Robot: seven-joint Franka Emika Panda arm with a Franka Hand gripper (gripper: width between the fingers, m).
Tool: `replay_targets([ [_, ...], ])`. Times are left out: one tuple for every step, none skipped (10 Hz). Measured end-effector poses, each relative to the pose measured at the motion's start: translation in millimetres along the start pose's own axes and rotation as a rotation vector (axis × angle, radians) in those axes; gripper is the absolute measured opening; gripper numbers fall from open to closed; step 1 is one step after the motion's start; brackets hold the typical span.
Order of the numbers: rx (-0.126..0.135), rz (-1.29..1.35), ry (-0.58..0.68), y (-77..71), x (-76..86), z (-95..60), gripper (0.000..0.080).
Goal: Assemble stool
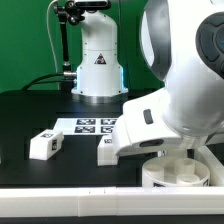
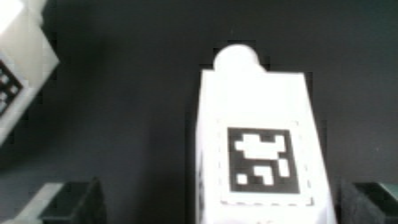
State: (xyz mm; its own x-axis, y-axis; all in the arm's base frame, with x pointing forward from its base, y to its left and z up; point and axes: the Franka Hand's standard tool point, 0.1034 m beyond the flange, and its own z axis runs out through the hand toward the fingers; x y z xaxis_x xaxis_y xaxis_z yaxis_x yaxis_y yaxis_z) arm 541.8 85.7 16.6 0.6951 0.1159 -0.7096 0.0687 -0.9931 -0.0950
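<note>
A white stool leg with a black-and-white tag lies on the black table between my gripper's two fingers. The dark fingertips stand wide apart on either side of the leg and do not touch it, so the gripper is open. In the exterior view the same leg lies under the arm's white hand. A second leg lies apart toward the exterior view's left. The round seat sits at the front right, partly hidden by the white front bar.
The marker board lies flat behind the legs. The robot base stands at the back. A long white bar runs along the table's front edge. Another tagged white part shows at the wrist view's edge.
</note>
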Motion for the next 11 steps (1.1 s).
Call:
replay_targets([
  [-0.001,0.0,0.005,-1.1,1.6,2.2,0.0648],
  [-0.012,0.01,0.008,-1.9,2.8,4.5,0.0648],
  [-0.022,0.009,0.009,-1.5,2.9,4.3,0.0648],
  [-0.021,0.008,0.008,-1.2,2.9,4.7,0.0648],
  [-0.021,0.004,0.007,-1.0,3.1,5.6,0.0648],
  [-0.021,0.004,0.005,-1.1,3.0,6.9,0.0547],
  [-0.021,0.004,0.003,-1.0,3.2,7.6,0.0412],
  [-0.02,0.004,0.003,-1.0,3.1,7.6,0.0412],
  [-0.02,0.004,0.003,-1.1,3.1,7.6,0.0337],
  [-0.019,0.004,0.004,-1.1,3.0,7.4,0.0337],
  [-0.018,0.004,0.006,-1.4,2.7,6.2,0.0337],
])
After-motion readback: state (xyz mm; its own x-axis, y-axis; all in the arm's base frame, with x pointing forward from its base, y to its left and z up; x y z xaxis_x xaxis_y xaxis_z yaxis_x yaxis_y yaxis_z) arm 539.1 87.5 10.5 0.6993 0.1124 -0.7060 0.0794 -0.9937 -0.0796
